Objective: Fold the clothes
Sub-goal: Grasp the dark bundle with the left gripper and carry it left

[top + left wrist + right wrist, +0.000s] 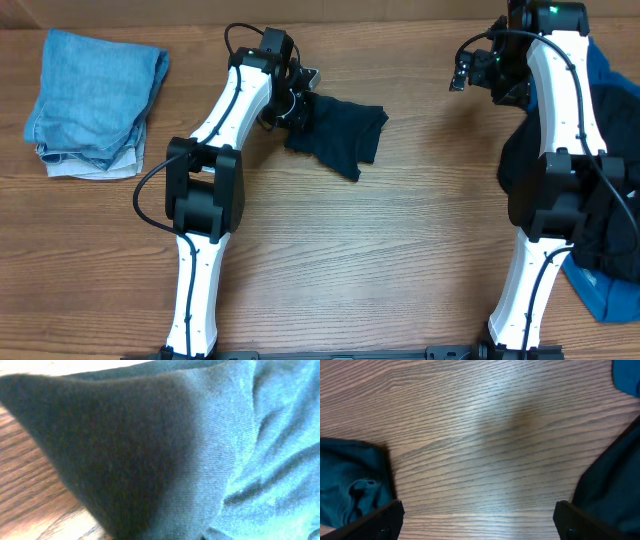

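1 dark navy shirt lies crumpled on the wooden table, toward its far edge. The left gripper sits at this shirt's left edge, touching the cloth. The left wrist view is filled by the dark fabric and shows none of the fingers, so I cannot tell whether the jaws are pinched on it. The right gripper hangs to the right of the shirt, apart from it, its 2 fingers spread wide with only bare wood between them. Farther right of the shirt, a heap of dark and bright blue clothes lies partly hidden by the right arm. Well to the shirt's left rests a stack of folded pale blue garments.
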Available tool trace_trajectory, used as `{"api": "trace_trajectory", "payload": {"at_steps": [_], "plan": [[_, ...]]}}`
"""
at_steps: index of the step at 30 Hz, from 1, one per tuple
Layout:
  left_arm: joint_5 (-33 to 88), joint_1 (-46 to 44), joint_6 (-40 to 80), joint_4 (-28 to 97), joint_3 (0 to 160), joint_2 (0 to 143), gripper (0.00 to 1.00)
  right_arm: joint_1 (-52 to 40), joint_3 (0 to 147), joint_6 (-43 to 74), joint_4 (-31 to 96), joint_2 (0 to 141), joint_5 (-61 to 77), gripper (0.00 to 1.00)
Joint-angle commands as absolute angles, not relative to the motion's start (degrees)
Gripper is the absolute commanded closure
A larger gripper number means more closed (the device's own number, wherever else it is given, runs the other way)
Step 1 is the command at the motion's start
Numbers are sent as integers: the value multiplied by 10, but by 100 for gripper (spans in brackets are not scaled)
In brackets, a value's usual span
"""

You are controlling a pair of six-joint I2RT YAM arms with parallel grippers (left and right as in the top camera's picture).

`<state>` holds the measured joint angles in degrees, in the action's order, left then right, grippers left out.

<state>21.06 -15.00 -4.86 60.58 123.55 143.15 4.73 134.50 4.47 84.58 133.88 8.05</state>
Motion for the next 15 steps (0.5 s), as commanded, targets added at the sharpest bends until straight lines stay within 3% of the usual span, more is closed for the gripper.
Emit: {"api": "trace_trajectory", "payload": {"at_steps": [1,5,15], "plan": [[216,-157,-51,611,1244,1431,96,45,1341,48,843,1339,91,0],[200,-156,-27,649,1325,1431,96,45,1341,48,844,1339,91,0],[134,-96,231,673,1458,1430,96,45,1341,47,852,1339,91,0]]}}
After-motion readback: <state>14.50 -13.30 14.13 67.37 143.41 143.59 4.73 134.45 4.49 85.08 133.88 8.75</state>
